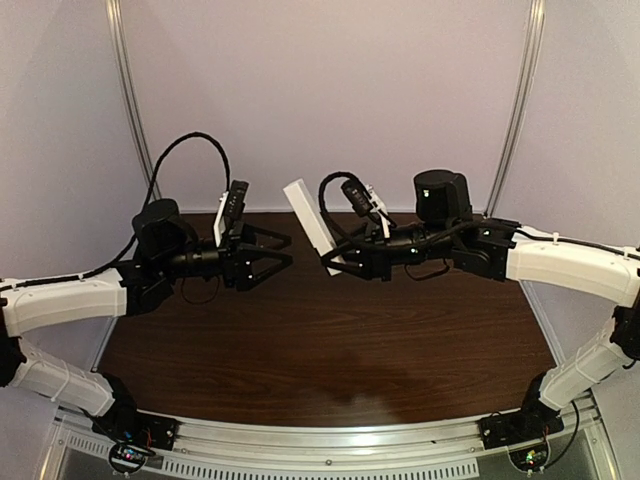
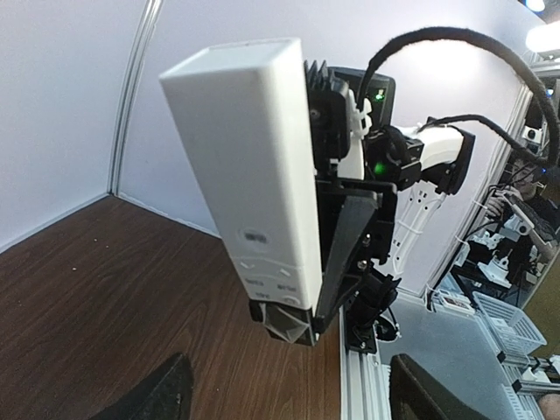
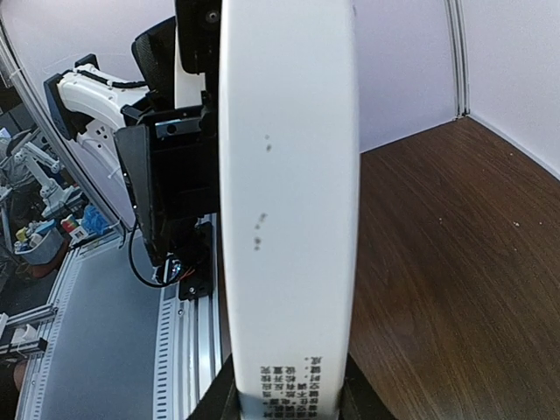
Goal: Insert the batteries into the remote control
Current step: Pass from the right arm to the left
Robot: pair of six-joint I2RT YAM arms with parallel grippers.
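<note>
Your right claw (image 1: 335, 262) gripped the remote control (image 1: 312, 222), standing up above it, probably so your open left claw (image 1: 288, 249) could reach.

The remote (image 3: 289, 192) is smooth white plastic with a faint sheen and a few small dark specks. The tabletop (image 1: 330, 340) is dark wood grain, semi-glossy, with pale glare near the front. The cable (image 2: 446, 35) wears a fuzzy black woven sleeve. The rail (image 1: 330, 440) is ribbed bare metal.
</note>
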